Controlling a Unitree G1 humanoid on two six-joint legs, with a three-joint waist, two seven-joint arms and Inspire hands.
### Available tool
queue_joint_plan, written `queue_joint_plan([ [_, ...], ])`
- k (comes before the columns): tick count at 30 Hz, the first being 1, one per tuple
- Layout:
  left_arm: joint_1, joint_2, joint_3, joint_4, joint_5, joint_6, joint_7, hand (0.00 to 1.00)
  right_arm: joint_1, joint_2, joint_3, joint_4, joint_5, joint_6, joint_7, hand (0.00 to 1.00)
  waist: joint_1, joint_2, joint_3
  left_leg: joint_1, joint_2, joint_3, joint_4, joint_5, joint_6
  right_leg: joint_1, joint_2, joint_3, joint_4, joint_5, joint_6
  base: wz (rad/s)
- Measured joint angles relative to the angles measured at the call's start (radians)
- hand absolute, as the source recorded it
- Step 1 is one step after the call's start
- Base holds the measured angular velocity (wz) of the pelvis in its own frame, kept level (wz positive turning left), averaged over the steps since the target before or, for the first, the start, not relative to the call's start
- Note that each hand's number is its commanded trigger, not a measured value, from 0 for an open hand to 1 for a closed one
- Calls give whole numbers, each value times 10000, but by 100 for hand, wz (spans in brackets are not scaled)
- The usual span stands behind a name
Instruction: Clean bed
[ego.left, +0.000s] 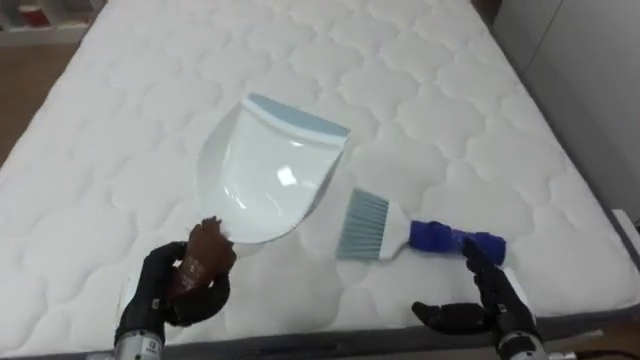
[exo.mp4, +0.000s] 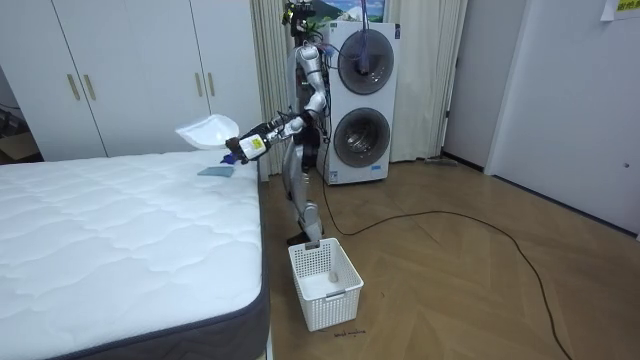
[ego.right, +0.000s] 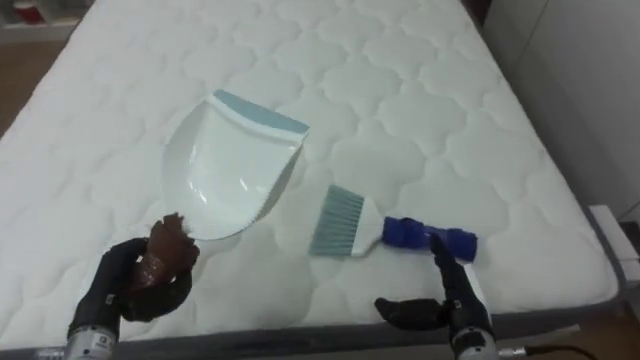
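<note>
So we've got the left hand (ego.left: 160, 297) curled round the dustpan (ego.left: 272, 180) handle, while the right hand (ego.left: 488, 303) is spread wide beside the brush (ego.left: 412, 236) on the bed (ego.left: 450, 100).

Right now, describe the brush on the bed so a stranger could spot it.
On the white mattress, look near the robot's edge, right of the white dustpan. The brush lies flat there: pale blue bristles, and a dark blue handle nothing nearby shares.
</note>
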Motion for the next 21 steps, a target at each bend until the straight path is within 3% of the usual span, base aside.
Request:
queue_joint_plan([
  [3, 101, -1, -9, 236, -187, 5, 0, 0, 6, 30, -9, 41, -26, 7, -101, 0, -35, -4, 31, 239, -6, -108, -246, 35, 51, 235, 6, -35, -274, 34, 56, 9],
  [10, 283, -27, 29, 2355, -931, 72, -50, 0, 94, 171, -66, 1659, 274, 72, -453, 0, 68, 44, -2, 634, -14, -202, -856, 240, 156, 721, -7, -145, -1013, 236, 142, 5],
  [13, 523, -34, 203, 3143, -1268, 314, -257, 0, 114, 285, -724, 2816, 1199, 333, -392, 0, 11, 68, -31, 734, -17, -301, -1027, 257, 180, 1036, -47, -317, -1330, 265, 187, 14],
  [16, 737, -161, 882, 4049, -1309, 626, -461, 0, 136, 324, -1509, 4325, 2198, 711, -346, 0, -153, 44, -37, 1038, -26, -421, -1240, 262, 188, 1489, -89, -575, -1794, 274, 220, 23],
  [21, 972, -222, 1766, 5127, -1638, 1358, -660, 0, 373, 346, -1614, 5447, 2257, 1528, -47, 0, -53, -62, -54, 1224, -29, -366, -1367, 264, 193, 1735, -89, -581, -2051, 267, 241, 0],
])
